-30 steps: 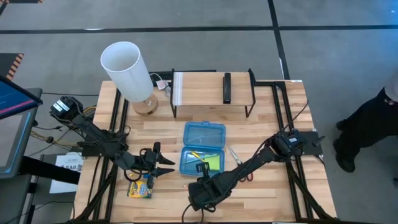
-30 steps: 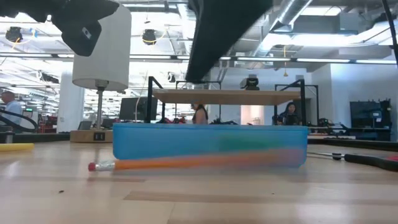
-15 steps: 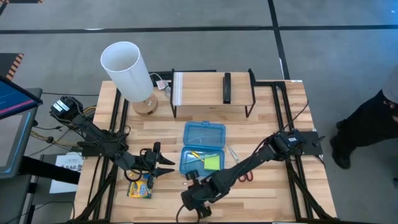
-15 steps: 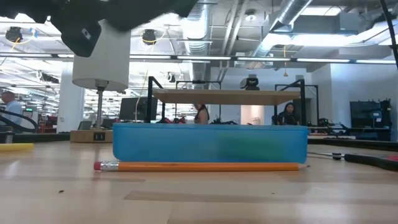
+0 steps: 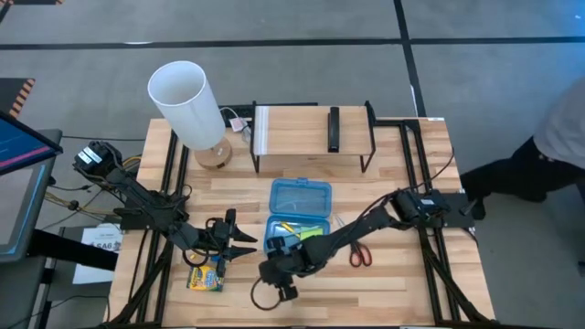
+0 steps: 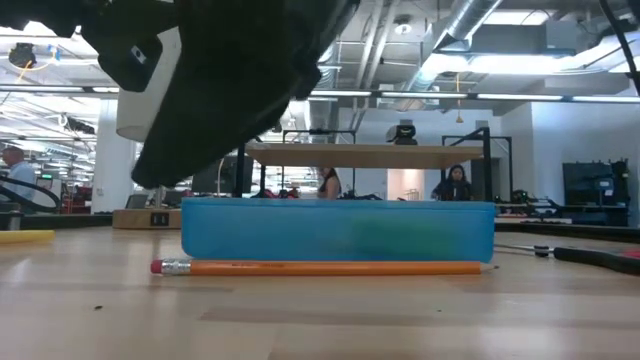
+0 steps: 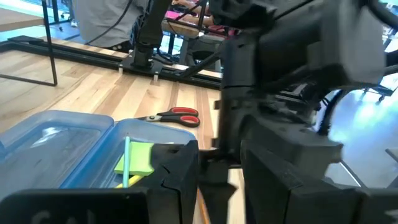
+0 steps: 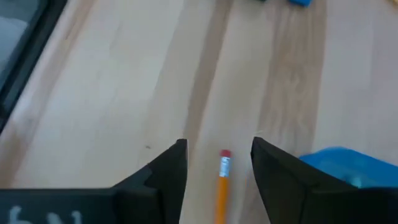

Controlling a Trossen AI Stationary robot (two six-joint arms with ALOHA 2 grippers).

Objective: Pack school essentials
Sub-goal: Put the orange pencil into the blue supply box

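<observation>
While the green sticky-note pad (image 7: 138, 157) and a pencil already lie in the blue case (image 5: 299, 216), the orange pencil (image 6: 320, 267) beside it, the scissors (image 5: 356, 253) and the crayon box (image 5: 206, 277) remain outside; the right gripper (image 8: 217, 163) straddles that pencil, fingers spread and empty, the left gripper (image 5: 239, 245) waits part-open, holding nothing, and no writing is legible.

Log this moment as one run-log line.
right pincer: open over orange pencil | pencil: on table beside blue case | left pincer: waiting
</observation>
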